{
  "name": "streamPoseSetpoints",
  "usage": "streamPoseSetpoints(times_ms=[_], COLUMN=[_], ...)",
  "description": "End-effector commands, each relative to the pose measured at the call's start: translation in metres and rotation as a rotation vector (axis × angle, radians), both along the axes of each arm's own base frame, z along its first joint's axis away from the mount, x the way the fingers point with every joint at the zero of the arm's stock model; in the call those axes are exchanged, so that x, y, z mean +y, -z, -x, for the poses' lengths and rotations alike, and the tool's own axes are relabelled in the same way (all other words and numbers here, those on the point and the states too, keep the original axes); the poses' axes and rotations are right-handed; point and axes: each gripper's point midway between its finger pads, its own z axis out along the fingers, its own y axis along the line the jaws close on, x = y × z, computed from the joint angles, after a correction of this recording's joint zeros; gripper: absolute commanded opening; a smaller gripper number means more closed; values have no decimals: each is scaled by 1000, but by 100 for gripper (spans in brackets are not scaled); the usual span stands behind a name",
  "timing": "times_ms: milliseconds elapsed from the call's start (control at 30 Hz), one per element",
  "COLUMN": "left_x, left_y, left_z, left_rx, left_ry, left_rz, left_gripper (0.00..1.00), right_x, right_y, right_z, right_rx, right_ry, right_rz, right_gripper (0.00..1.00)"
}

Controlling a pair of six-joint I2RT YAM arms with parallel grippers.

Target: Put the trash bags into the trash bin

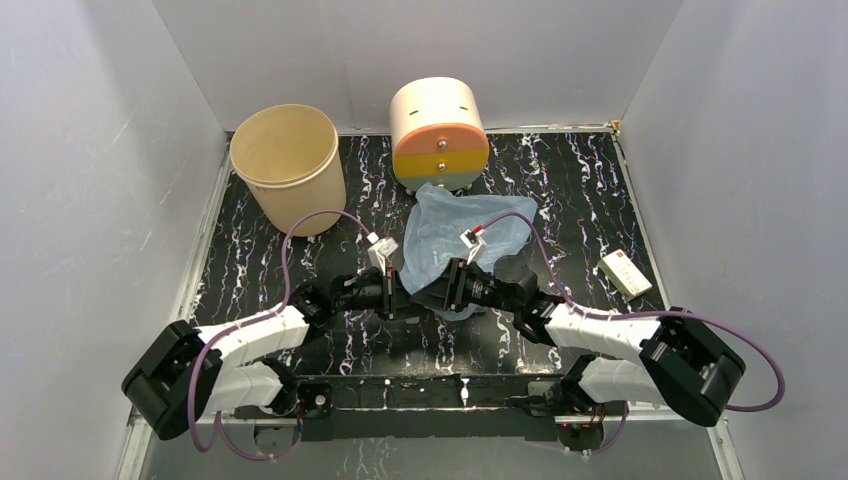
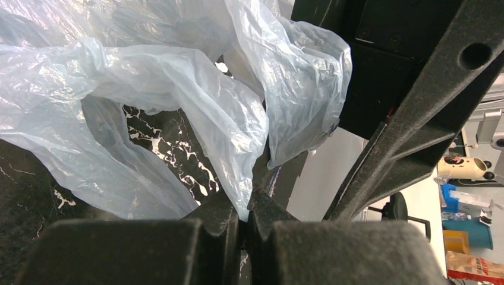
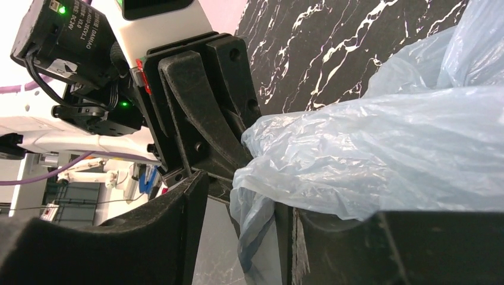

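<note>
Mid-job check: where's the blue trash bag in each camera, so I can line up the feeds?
Top external: trash bag centre, just before the orange-fronted cylinder.
Left wrist: upper left, edge pinched between the fingers.
Right wrist: right half, draped over one finger.
Shared landmark: black marbled tabletop.

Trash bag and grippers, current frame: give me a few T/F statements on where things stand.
1. The trash bag is already in the trash bin. False: it is outside the bin, on the table in front of the cream cylinder.
2. The left gripper is pinched shut on the trash bag film. True.
3. The right gripper is clamped fully shut. False: its jaws stand apart, with a fold of the bag hanging in the gap.
4. The trash bin stands upright at the table's far left corner. True.
</note>
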Motion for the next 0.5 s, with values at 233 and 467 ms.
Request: streamPoseSetpoints(times_ms=[233,467], left_x=[-4,-9], left_y=[-33,-34], left_z=[-2,2], left_rx=[-91,-80], left_ry=[-4,46], left_rz=[98,110], left_gripper=[1,2], right_x=[-15,-2], right_y=[-19,-34], right_z=[-19,-14], right_rx=[-45,-29], right_ry=[137,79], right_rz=[49,-28], right_gripper=[57,62])
